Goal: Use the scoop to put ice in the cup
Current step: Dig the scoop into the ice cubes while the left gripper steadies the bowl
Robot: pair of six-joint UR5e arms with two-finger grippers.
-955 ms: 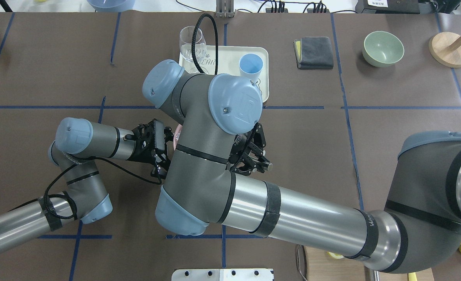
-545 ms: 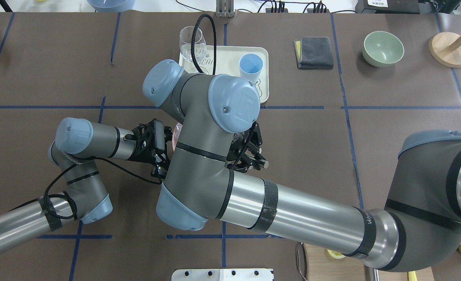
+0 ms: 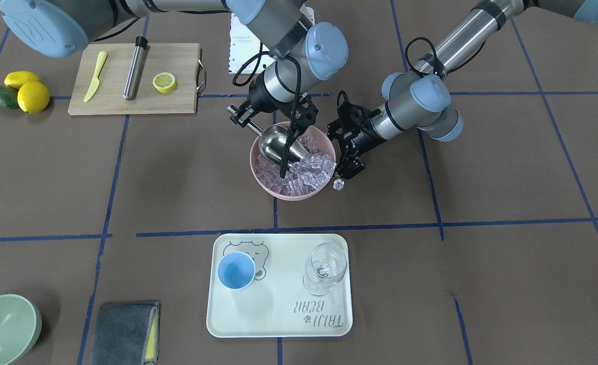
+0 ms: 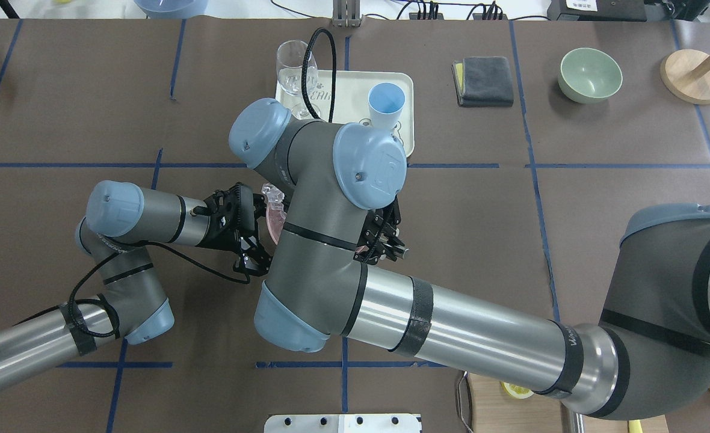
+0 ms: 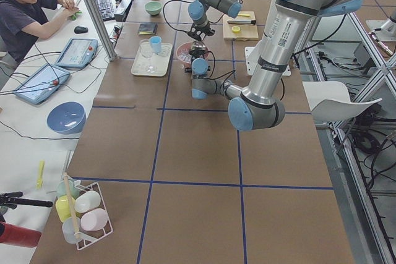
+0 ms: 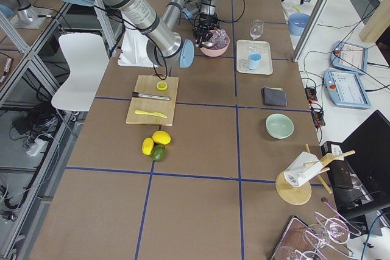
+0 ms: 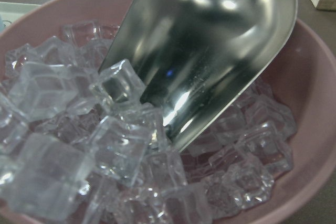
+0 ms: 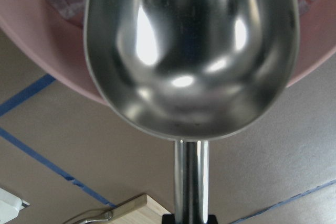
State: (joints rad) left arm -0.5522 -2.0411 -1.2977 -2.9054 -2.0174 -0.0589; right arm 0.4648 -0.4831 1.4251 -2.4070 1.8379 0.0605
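The right claw (image 3: 243, 117) is clenched on the thin handle of the scoop (image 3: 277, 143), gripping it near the far end. That grip leaves the whole trough free to work and keeps the fingers out of the bowl. The trough is tilted mouth-up, with its lip pushed in among the ice (image 3: 304, 175) that fills the pink bowl (image 3: 289, 196). In the wrist views the trough is bare and shiny inside, with cubes only crowding its edge, so I judge the dig is just starting and nothing is loaded yet.

The left claw (image 3: 350, 163) sits right beside the bowl's rim on the opposite side, most likely to brace the bowl against the push. Whether it actually pinches the rim or only hovers there, I cannot tell. One stray cube (image 3: 337, 185) lies on the tabletop (image 3: 431, 284) just outside the bowl.

The cup (image 3: 235, 270) stands upright and empty on the cream tray (image 3: 278, 324), well apart from the bowl (a wine glass (image 3: 324, 268) shares the tray).
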